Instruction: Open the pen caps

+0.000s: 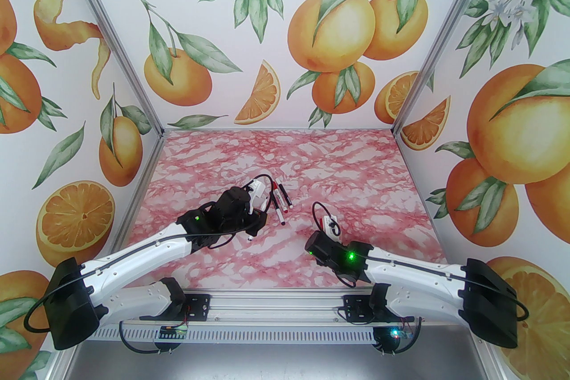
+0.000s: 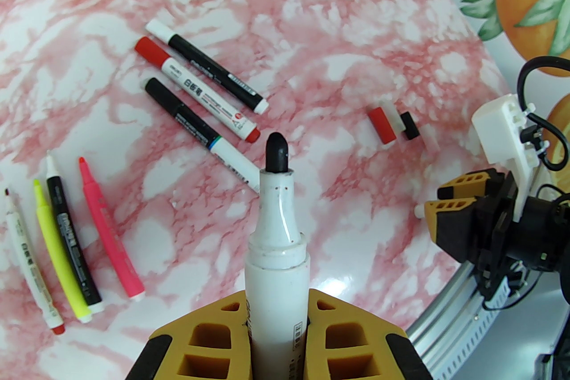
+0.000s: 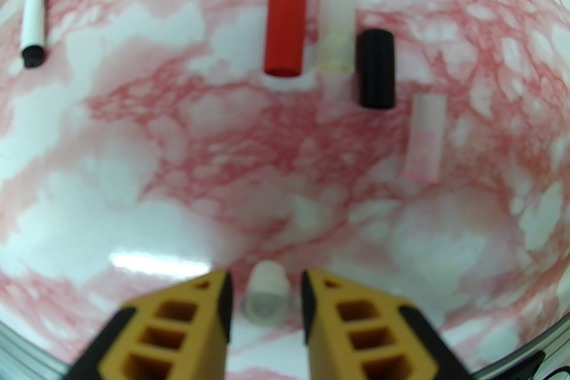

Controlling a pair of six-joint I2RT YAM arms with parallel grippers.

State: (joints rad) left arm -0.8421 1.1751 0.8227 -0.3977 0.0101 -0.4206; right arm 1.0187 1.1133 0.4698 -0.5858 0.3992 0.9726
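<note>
My left gripper point(image 2: 276, 307) is shut on a white marker barrel point(image 2: 278, 244) whose black tip point(image 2: 277, 153) is bare and points away from me. My right gripper point(image 3: 266, 284) stands open low over the table, with a small white cap point(image 3: 266, 296) lying between its fingers, untouched. Further ahead lie a red cap point(image 3: 285, 30), a clear cap point(image 3: 337, 30), a black cap point(image 3: 376, 68) and a pale pinkish cap point(image 3: 424, 137). Three capped markers point(image 2: 200, 95) lie side by side beyond the held marker.
Several uncapped markers, white, yellow, black and pink point(image 2: 67, 244), lie in a row at the left in the left wrist view. The pink marbled table point(image 1: 356, 173) is walled by orange-print panels. A metal rail point(image 1: 276, 311) runs along the near edge.
</note>
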